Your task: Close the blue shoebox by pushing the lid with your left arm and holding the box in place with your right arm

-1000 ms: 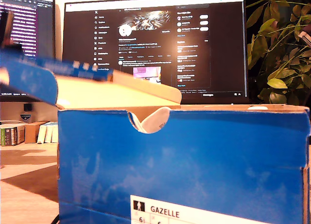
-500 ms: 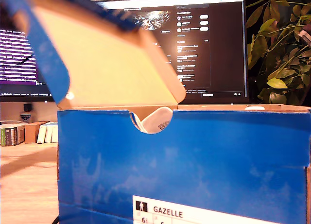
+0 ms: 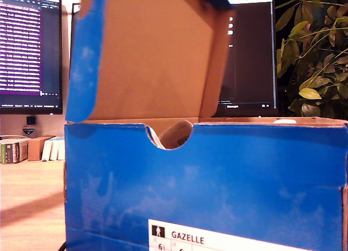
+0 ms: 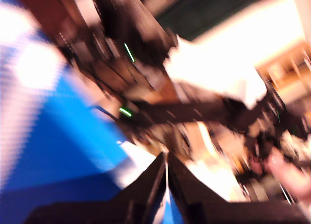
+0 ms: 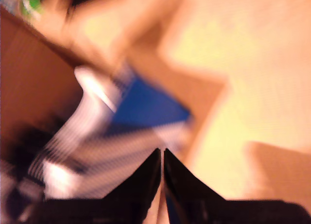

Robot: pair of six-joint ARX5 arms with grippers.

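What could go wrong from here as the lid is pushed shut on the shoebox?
1. The lid stands nearly upright, so it could tip either way and fall open instead of shut.
2. A white shoe shows at the notch near the rim of the box; it might block the lid from seating.
3. Both wrist views are blurred, and neither shows a gripper on the box, so a push may slide it.

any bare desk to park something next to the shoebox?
One patch: wooden desk at the exterior view's left, between the blue shoebox and the small boxes under the monitor. Behind and to that view's right, monitors and plant crowd it.
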